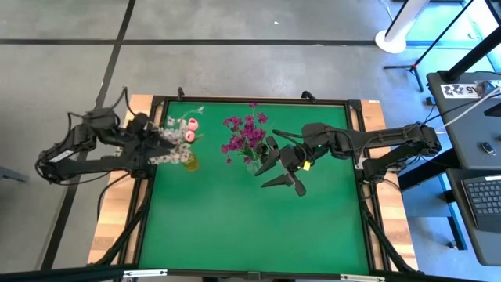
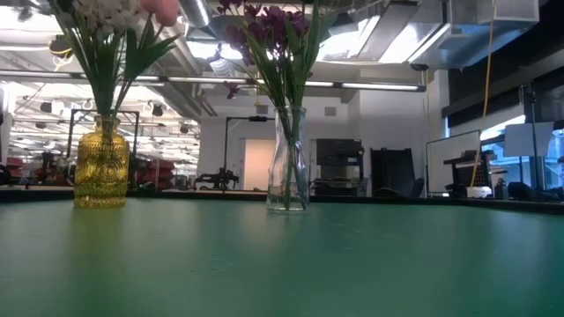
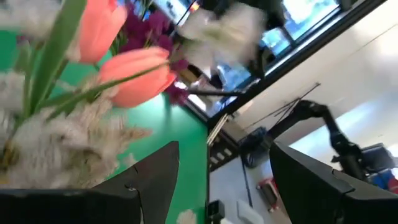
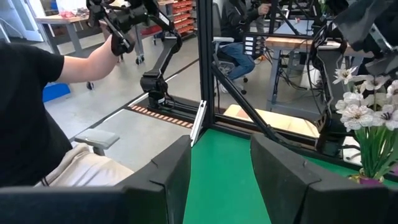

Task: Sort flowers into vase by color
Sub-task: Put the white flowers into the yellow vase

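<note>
White sprigs and pink tulip heads (image 1: 182, 129) stand with their stems in a yellow glass vase (image 2: 101, 164) on the left of the green mat. Magenta-purple flowers (image 1: 246, 135) stand in a clear glass vase (image 2: 288, 160) near the mat's middle. My left gripper (image 1: 162, 146) is open beside the white bunch, on its left. In the left wrist view the white blooms (image 3: 56, 146) and tulips (image 3: 134, 74) lie just past my left gripper (image 3: 224, 186). My right gripper (image 1: 275, 171) is open, just right of the clear vase and nearer the near edge. Neither gripper shows in the low view.
The green mat (image 1: 250, 227) sits in a black frame on a wooden table. In the right wrist view, past my right gripper (image 4: 221, 177), a person (image 4: 37, 118) sits beyond the table's edge, and the white flowers (image 4: 364, 112) show. Desks and stands fill the room behind.
</note>
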Robot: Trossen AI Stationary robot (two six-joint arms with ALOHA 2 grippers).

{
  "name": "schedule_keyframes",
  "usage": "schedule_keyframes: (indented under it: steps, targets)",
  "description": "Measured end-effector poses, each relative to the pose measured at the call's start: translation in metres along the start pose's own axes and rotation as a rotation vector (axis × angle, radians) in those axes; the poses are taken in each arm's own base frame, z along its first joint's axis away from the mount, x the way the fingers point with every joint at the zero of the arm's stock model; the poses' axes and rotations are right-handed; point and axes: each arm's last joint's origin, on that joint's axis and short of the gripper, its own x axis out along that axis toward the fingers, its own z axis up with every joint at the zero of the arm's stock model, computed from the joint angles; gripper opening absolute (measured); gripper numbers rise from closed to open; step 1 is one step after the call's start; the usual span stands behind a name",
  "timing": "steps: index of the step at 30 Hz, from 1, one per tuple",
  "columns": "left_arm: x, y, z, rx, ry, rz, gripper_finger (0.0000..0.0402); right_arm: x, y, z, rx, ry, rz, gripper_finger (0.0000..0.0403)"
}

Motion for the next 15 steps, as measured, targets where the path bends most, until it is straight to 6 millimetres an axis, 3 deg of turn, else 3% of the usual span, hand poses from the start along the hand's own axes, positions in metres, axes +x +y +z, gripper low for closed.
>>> schedule_keyframes:
  steps: [7,12,15]
  targets:
    - [-0.019,-0.015,0.009,0.102,-0.067,0.086,0.0245,0.000,0.000,0.000,0.012,0.001,0.000,0.0166]
    - [-0.046,-0.026,0.011,0.129,-0.097,0.287,0.0245,0.000,0.000,0.000,0.016,0.001,0.000,0.0166]
    - [-0.053,-0.025,0.009,0.120,-0.108,0.369,0.0245,0.000,0.000,0.000,0.016,-0.001,0.000,0.0166]
